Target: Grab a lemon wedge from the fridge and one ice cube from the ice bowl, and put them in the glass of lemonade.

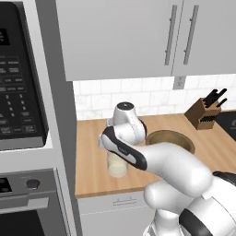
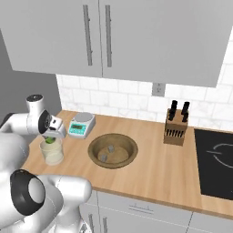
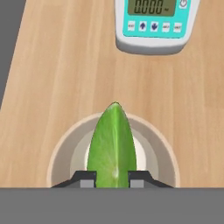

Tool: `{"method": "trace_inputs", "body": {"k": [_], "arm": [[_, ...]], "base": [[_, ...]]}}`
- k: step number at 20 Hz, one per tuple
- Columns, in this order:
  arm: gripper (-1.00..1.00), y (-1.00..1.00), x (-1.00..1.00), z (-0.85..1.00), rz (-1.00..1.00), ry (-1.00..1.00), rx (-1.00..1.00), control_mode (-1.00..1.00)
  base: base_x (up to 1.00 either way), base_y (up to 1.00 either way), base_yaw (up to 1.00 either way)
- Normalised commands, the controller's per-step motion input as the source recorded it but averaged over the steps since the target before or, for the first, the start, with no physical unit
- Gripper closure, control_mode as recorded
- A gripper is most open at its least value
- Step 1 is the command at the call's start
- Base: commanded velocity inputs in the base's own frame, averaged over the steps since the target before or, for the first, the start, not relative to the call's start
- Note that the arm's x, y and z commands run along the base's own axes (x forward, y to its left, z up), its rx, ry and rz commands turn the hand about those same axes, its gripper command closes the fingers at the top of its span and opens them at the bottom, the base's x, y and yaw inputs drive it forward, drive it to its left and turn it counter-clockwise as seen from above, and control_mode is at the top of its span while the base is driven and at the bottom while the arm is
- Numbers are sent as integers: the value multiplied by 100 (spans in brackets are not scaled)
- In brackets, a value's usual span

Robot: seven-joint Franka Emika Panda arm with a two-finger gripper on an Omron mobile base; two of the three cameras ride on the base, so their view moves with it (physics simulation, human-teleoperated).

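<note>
My fingers (image 3: 89,178) pinch the lemon wedge (image 3: 111,146) tight, its tip pointing away from me. I hold it right above the glass (image 2: 53,152), near the counter's (image 2: 150,154) left end. The scale (image 2: 81,125) sits just beyond, the ice bowl (image 2: 113,150) to the right.

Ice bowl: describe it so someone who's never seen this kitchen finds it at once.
Start at the wooden counter under the grey wall cabinets. Near its middle, between the white scale on the left and the knife block on the right, lies the ice bowl. It is the wide, shallow brown round one holding two small cubes, unlike the clear glass.
</note>
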Motion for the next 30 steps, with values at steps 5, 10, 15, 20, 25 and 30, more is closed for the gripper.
{"method": "trace_inputs", "body": {"k": [5,10,15,20,25,30], "arm": [[100,0,-24,-8,0,-7,0,-100],[100,0,-10,0,0,-6,0,-100],[100,0,4,-5,0,0,0,-100],[100,0,0,0,0,0,0,-100],[-100,0,0,0,0,0,0,-100],[-100,0,0,0,0,0,0,-100]], "base": [[0,0,0],[0,0,0],[0,0,0],[0,0,0],[0,0,0],[0,0,0]]}}
